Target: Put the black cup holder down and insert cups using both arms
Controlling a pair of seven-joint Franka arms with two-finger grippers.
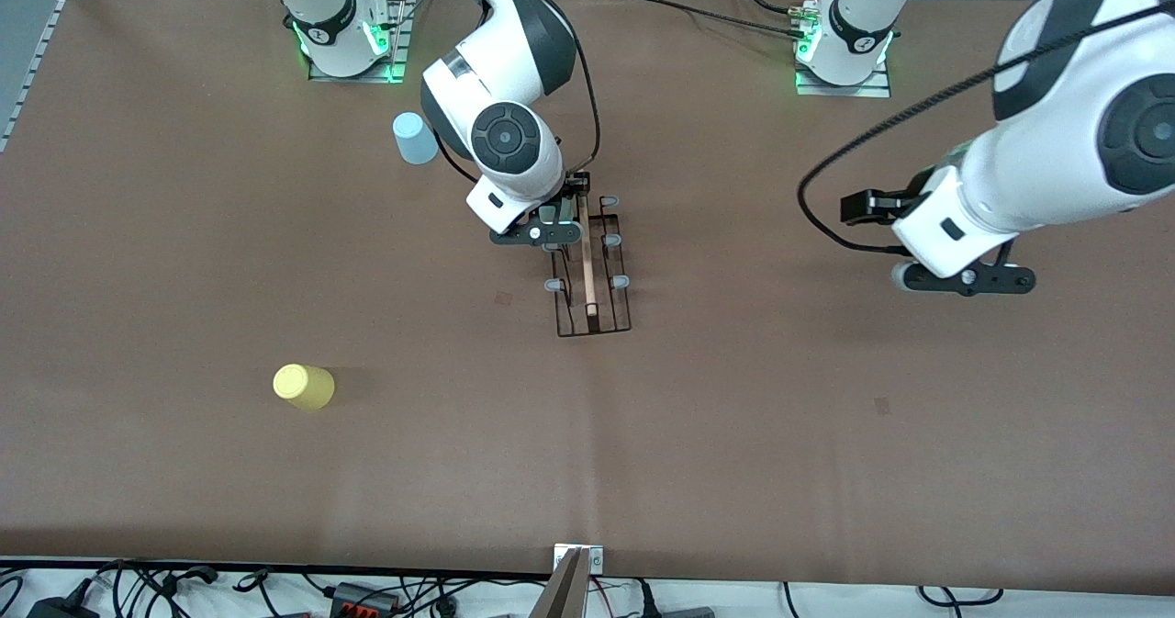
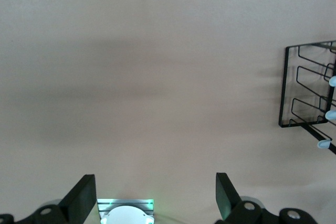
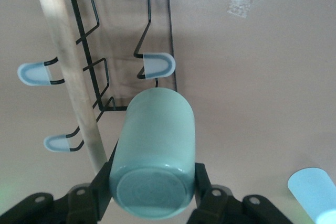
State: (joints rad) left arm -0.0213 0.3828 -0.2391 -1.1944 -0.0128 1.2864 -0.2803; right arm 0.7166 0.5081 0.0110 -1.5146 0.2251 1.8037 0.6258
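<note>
Two pincers. Right pincer [image 3: 152, 192] clamps pale green cup [image 3: 153, 156], over rack end nearest arm bases. Left pincer [image 2: 155, 195] spread wide, empty, arm waits over bare brown worktop [image 1: 780, 434] toward left arm's end.

Black cup holder [image 1: 592, 264] mid-worktop, long axis and wooden handle [image 1: 587, 255] pointing toward front camera.

Blue cup [image 1: 414, 138] near right base; yellow cup [image 1: 304, 386] nearer camera.

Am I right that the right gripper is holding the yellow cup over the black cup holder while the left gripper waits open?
Not quite: the right gripper holds the pale green cup, as the right wrist view shows. The yellow cup sits on the table. It is over the black cup holder, and the left gripper waits open.
</note>
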